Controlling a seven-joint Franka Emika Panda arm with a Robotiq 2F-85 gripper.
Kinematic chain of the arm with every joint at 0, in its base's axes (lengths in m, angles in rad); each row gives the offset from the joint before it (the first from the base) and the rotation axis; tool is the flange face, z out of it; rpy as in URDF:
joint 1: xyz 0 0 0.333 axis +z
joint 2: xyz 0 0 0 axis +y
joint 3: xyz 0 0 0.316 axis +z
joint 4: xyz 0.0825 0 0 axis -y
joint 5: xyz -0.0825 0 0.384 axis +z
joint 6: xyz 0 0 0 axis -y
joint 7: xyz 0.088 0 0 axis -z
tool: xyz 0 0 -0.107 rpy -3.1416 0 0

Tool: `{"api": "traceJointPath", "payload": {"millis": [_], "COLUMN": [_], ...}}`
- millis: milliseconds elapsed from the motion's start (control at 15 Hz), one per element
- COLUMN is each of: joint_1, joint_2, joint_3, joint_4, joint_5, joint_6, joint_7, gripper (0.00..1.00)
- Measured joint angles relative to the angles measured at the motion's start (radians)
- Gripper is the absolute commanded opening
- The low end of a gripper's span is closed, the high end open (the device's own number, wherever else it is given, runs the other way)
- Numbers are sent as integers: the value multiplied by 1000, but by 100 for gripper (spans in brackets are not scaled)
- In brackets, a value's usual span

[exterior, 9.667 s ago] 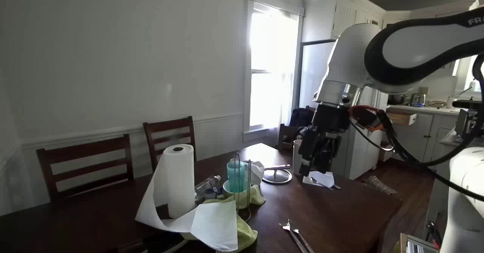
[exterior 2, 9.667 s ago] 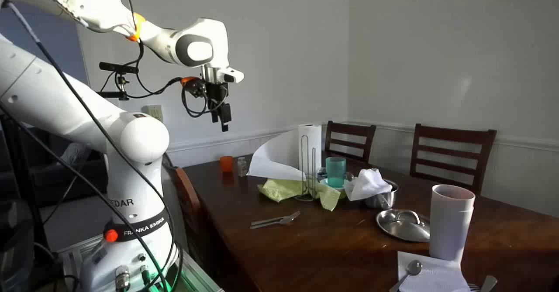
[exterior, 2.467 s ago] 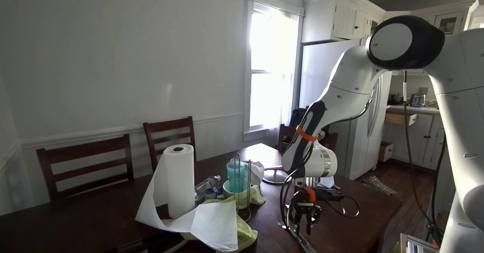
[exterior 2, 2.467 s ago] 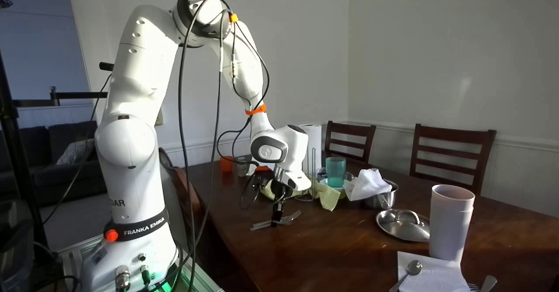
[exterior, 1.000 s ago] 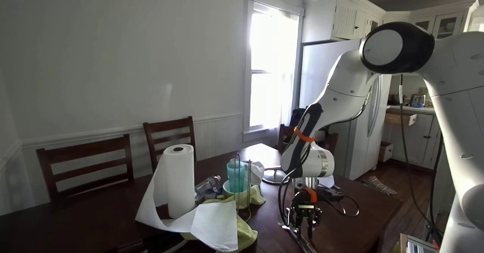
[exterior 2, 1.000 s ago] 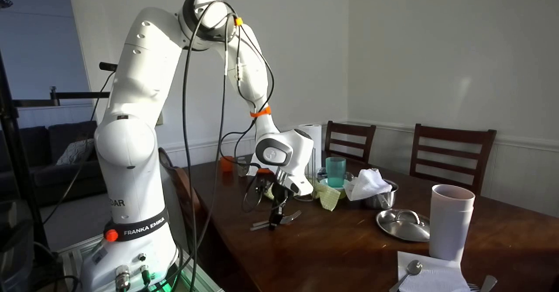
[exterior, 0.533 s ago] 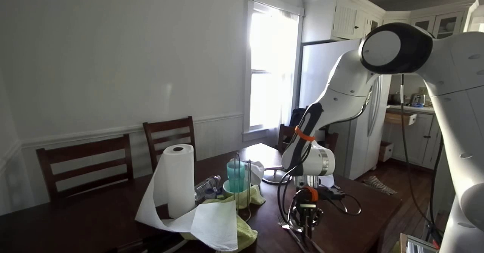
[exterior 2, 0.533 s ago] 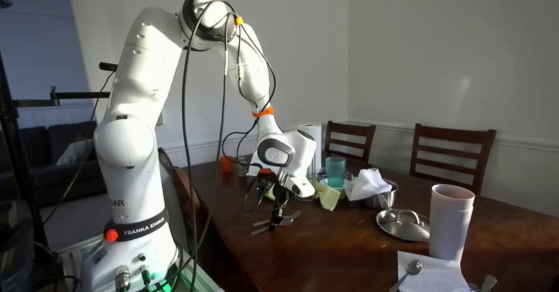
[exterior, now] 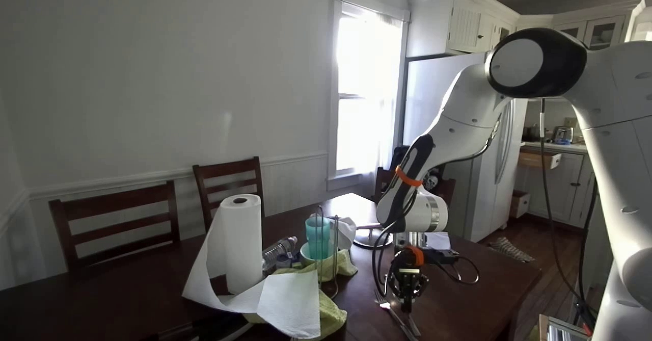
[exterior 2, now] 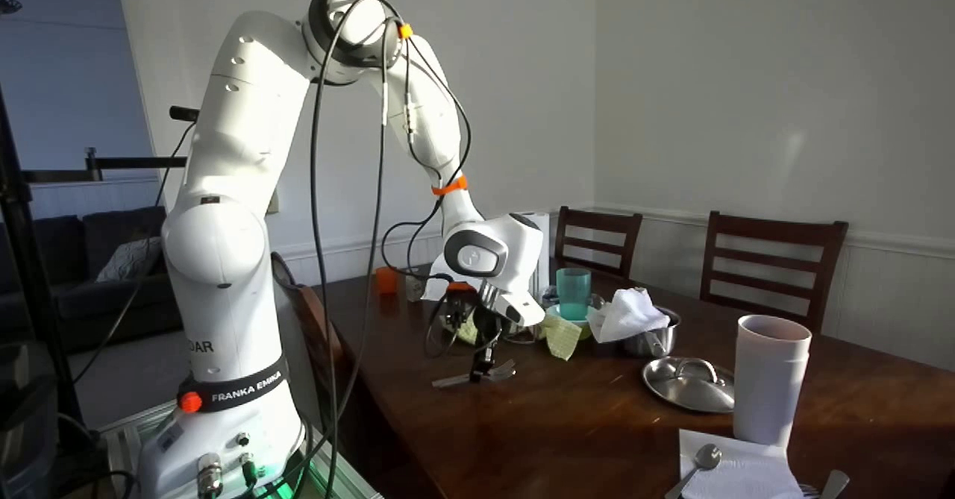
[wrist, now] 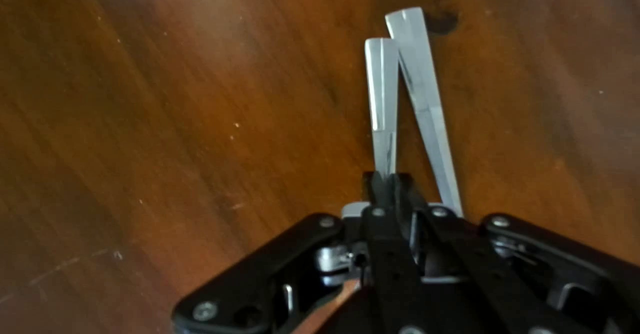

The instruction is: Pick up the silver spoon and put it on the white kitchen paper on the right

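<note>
My gripper is shut on the handle of a silver utensil. The head of this utensil is hidden, so whether it is the silver spoon I cannot tell. Alongside runs a second silver handle, outside the jaws; it appears to belong to the fork on the table. The fingers are low, at or just above the table in both exterior views. White kitchen paper lies at the right in an exterior view, with a silver spoon and other cutlery on or beside it.
A pale cup stands at the paper's edge, near a metal pot lid and a pot. A wire holder, teal cup and paper towel roll stand beyond the gripper.
Earlier the arm came down from high up to the cutlery. Within the last second the jaws closed on one handle, which turned a little, and the gripper has risen slightly.
</note>
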Motion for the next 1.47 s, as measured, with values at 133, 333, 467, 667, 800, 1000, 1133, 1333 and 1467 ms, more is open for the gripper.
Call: {"api": "traceJointPath", "payload": {"millis": [133, 333, 467, 667, 800, 1000, 1133, 1333, 1467], "joint_1": [16, 54, 65, 56, 39, 6, -20, -60, -87], "joint_2": [-38, -92, -103, -96, -84, -45, -8, 64, 119], "joint_3": [-13, -81, -141, -222, -266, -323, -350, -373, -375], "joint_4": [29, 95, 159, 266, 333, 422, 471, 528, 555], "joint_5": [-47, -217, -338, -449, -501, -575, -619, -666, -670], "joint_6": [5, -7, -46, -127, -192, -280, -322, -354, -357], "joint_7": [13, 101, 181, 235, 253, 271, 271, 259, 241], "gripper": [2, 2, 2, 2, 2, 2, 2, 2, 9]}}
